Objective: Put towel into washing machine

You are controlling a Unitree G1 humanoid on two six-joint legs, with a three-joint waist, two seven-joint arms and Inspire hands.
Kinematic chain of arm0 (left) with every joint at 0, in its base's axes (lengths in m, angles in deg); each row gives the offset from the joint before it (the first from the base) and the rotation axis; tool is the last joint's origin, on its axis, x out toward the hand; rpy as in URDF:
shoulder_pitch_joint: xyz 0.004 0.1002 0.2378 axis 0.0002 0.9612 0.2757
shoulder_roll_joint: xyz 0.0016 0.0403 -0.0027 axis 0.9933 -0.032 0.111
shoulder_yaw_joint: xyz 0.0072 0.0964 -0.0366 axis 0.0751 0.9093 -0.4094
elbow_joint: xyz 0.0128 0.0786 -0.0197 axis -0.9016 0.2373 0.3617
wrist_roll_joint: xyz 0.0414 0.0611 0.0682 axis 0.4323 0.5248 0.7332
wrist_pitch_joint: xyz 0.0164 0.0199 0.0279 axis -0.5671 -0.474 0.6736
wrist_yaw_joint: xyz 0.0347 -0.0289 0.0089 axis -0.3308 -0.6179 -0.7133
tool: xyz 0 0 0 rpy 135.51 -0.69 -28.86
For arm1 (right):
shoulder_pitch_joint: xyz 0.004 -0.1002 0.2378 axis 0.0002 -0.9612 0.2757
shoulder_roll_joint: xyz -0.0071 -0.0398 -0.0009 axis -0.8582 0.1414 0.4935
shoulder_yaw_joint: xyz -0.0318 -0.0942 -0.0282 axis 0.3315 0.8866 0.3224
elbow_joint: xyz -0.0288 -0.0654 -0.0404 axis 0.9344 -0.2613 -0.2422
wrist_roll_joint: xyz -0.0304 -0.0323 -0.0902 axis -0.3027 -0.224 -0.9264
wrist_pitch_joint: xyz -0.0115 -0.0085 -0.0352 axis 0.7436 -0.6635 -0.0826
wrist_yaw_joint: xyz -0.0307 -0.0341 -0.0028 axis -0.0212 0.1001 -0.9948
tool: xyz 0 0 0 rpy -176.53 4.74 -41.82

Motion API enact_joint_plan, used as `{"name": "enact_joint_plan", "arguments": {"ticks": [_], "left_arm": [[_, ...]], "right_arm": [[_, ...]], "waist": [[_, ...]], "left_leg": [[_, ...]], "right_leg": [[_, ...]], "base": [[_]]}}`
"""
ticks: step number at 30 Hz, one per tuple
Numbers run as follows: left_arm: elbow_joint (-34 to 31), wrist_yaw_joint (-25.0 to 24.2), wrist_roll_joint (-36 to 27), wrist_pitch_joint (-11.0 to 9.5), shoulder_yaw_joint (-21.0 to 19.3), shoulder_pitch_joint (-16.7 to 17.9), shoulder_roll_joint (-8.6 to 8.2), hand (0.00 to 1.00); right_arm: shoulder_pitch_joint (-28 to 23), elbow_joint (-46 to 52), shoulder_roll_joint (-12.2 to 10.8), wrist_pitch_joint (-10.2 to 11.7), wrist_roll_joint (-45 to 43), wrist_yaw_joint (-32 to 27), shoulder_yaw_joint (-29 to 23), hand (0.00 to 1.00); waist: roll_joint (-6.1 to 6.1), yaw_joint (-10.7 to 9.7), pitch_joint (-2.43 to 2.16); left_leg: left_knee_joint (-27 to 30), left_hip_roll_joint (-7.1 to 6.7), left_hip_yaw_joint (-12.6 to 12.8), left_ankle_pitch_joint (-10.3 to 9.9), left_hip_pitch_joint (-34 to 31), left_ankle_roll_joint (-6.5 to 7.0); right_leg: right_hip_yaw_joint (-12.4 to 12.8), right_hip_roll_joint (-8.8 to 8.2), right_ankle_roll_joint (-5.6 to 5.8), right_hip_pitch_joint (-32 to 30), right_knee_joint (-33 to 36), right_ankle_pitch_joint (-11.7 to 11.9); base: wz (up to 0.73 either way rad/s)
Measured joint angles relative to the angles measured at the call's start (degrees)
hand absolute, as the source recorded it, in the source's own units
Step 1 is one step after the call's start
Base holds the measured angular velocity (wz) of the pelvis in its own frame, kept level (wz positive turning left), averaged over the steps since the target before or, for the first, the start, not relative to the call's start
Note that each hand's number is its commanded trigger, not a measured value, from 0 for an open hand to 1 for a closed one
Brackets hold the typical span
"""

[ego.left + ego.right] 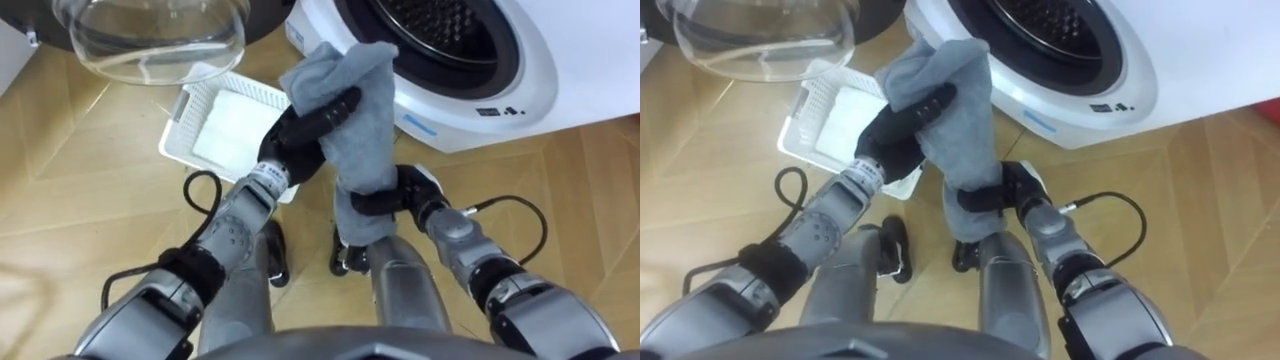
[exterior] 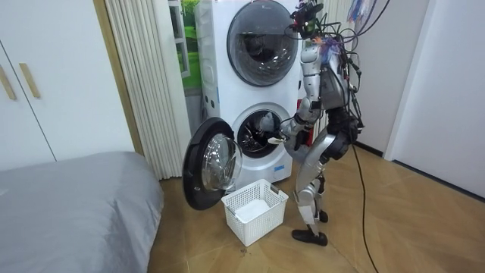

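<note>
Grips grey towel (image 1: pixel 365 140) up top with curled left hand (image 1: pixel 295 138), clamps lower part with right hand (image 1: pixel 410 192), apparently closed round it; stands before open washing machine (image 1: pixel 525 95), near basket (image 1: pixel 176 133).

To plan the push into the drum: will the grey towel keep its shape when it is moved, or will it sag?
Probably floppy: the towel folds over the left hand and hangs down past the right hand. Likely light, since curled fingers alone carry it. Its hanging end may catch on the washing machine opening.
</note>
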Motion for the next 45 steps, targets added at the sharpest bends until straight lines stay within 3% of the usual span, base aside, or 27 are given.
{"name": "enact_joint_plan", "arguments": {"ticks": [4,10,15,18,22,24,30,37,41,45], "left_arm": [[0.13,2.40,0.96,-0.05,-1.69,1.06,0.26,0.00],[2.11,8.06,6.36,1.52,-7.10,3.03,0.23,0.00],[2.72,14.35,7.94,2.75,-12.57,4.89,-0.24,0.00],[1.68,16.97,10.61,3.80,-13.36,6.34,0.95,0.00],[1.70,19.49,15.06,5.07,-14.56,7.21,0.68,0.00],[2.15,19.86,17.34,5.33,-14.44,7.06,0.65,0.00],[3.50,21.55,20.97,6.34,-14.44,6.30,1.20,0.00],[0.83,24.78,21.06,7.10,-15.53,7.10,2.78,0.00],[0.57,24.81,20.98,7.81,-15.52,7.38,4.87,0.00],[-0.28,24.81,21.18,8.22,-15.65,7.65,5.99,0.00]], "right_arm": [[-0.48,-1.01,0.21,-0.12,1.27,-1.42,0.04,1.00],[-0.48,-0.87,0.62,-4.11,5.05,-1.77,0.00,1.00],[-0.02,-0.83,3.02,-7.23,16.15,-0.45,-3.89,1.00],[0.55,-1.00,4.42,-8.38,22.27,0.04,-6.51,1.00],[2.22,-3.39,6.05,-9.66,23.92,0.39,-10.43,1.00],[2.70,-3.72,6.90,-10.62,24.90,0.52,-11.09,1.00],[4.33,-3.92,8.18,-12.16,29.41,1.21,-11.08,1.00],[8.50,-6.00,12.08,-15.08,39.89,3.10,-13.16,1.00],[10.86,-7.26,15.22,-16.25,50.32,4.18,-13.65,1.00],[11.36,-7.55,15.66,-18.22,53.85,4.38,-15.13,1.00]], "waist": [[0.39,2.62,0.32],[0.53,4.88,0.35],[0.93,7.31,0.39],[0.92,7.45,0.38],[0.77,7.01,0.47],[-0.01,7.17,0.87],[-1.47,7.17,1.26],[-3.35,7.16,1.08],[-4.53,7.02,1.15],[-5.61,7.47,1.12]], "left_leg": [[-1.02,-0.09,-0.10,0.26,-0.22,-0.21],[-1.48,-0.55,-0.89,0.38,-0.45,-0.40],[-1.32,-1.24,-1.08,0.42,-1.16,-0.32],[-1.32,-2.20,-1.44,0.65,-1.71,0.06],[-0.66,-2.99,-2.28,1.12,-2.86,0.28],[-0.01,-3.05,-2.63,1.12,-3.11,0.28],[0.86,-3.04,-2.73,1.12,-3.17,0.28],[2.85,-2.97,-2.97,1.21,-5.95,0.42],[3.90,-3.14,-2.98,1.20,-6.54,0.43],[4.58,-3.27,-3.33,1.20,-6.95,0.44]], "right_leg": [[-0.02,0.24,-0.03,-0.28,-0.85,0.16],[-1.11,-0.30,-0.37,-0.42,-0.10,-0.19],[-1.36,-1.25,-0.13,-1.44,1.24,-0.36],[-1.70,-2.37,0.16,-1.95,2.21,-1.42],[-2.57,-3.34,0.16,-2.73,3.09,-1.90],[-2.77,-3.48,0.01,-2.80,4.00,-2.08],[-2.86,-3.71,-0.08,-2.80,4.54,-2.17],[-3.17,-4.15,-0.31,-5.20,6.40,-2.31],[-3.60,-4.82,-0.52,-5.63,7.79,-2.71],[-3.94,-5.09,-0.42,-5.71,8.45,-3.00]], "base": [[0.00],[0.09],[0.06],[0.18],[0.17],[0.11],[0.01],[0.03],[0.06],[0.09]]}}
